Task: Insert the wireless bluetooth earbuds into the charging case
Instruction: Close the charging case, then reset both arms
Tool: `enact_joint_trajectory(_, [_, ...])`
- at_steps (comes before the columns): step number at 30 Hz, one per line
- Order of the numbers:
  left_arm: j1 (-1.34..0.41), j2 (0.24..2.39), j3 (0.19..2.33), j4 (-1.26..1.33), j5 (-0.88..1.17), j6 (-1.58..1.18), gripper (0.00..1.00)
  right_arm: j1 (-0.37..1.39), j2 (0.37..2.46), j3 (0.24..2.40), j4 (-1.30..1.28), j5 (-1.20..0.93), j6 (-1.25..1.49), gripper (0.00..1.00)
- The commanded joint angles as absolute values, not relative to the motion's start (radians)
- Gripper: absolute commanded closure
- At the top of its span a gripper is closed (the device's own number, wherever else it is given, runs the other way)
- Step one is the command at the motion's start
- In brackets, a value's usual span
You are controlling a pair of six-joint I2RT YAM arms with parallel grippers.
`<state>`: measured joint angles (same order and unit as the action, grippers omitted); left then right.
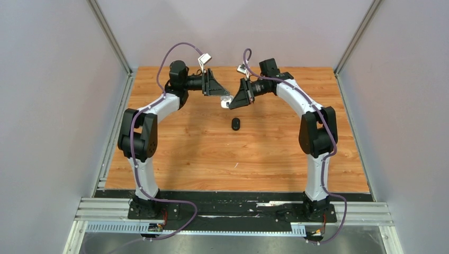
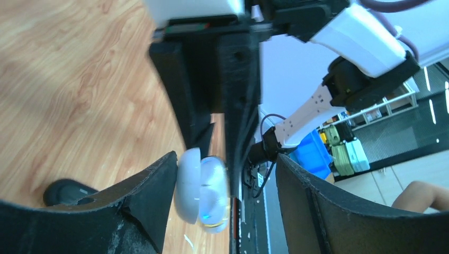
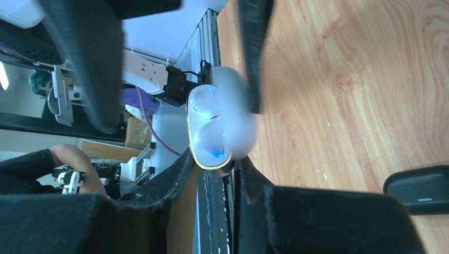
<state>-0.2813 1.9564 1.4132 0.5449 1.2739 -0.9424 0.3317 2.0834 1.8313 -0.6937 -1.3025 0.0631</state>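
Left gripper (image 2: pixel 226 161) gapes wide, holding nothing; right gripper (image 3: pixel 214 161) pinches the open white case (image 3: pixel 212 127) above the table (image 1: pixel 185 143), two white earbuds (image 3: pixel 204 103) seated inside. We judge that pair done; next we must shut the lid (image 3: pixel 239 124), then turn to the black case (image 1: pixel 236 124).
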Motion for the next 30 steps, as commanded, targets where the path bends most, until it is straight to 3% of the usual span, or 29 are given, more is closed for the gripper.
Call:
enact_joint_trajectory(1, [-0.296,1.922,1.453,0.731,1.363,-1.031,0.27,0.312,2.126,1.86,-0.646,-1.289,0.13,1.0])
enact_joint_trajectory(8, [-0.301,1.868,1.45,0.547,1.36,-0.856,0.34,0.282,2.168,1.834,-0.595,-1.312,0.209,1.0])
enact_joint_trajectory(11, [-0.289,1.841,1.471,0.27,1.281,-0.622,0.38,0.268,2.156,1.814,-0.603,-1.286,0.186,1.0])
enact_joint_trajectory(14, [-0.275,1.817,1.555,-0.212,1.023,-0.316,0.32,0.233,2.136,1.734,-0.668,-1.185,0.14,1.0])
enact_joint_trajectory(16, [-0.272,1.816,1.58,-0.38,0.886,-0.197,0.29,0.206,2.118,1.66,-0.706,-1.084,0.097,1.0])
enact_joint_trajectory(19, [-0.267,1.807,1.559,-0.465,0.727,-0.16,0.29,0.188,2.103,1.571,-0.785,-0.95,0.017,1.0])
enact_joint_trajectory(23, [-0.265,1.78,1.486,-0.477,0.703,-0.166,0.29,0.187,2.113,1.504,-0.799,-0.887,0.013,0.99])
enact_joint_trajectory(24, [-0.264,1.774,1.476,-0.474,0.695,-0.174,0.28,0.188,2.12,1.499,-0.793,-0.871,0.024,0.95])
enact_joint_trajectory(26, [-0.264,1.755,1.451,-0.47,0.684,-0.168,0.26,0.189,2.144,1.513,-0.79,-0.815,0.038,0.73])
enact_joint_trajectory(29, [-0.264,1.737,1.44,-0.492,0.662,-0.149,0.21,0.189,2.162,1.6,-0.841,-0.645,0.022,0.18])
enact_joint_trajectory(30, [-0.264,1.732,1.44,-0.503,0.653,-0.135,0.12,0.186,2.149,1.629,-0.862,-0.574,-0.009,0.02])
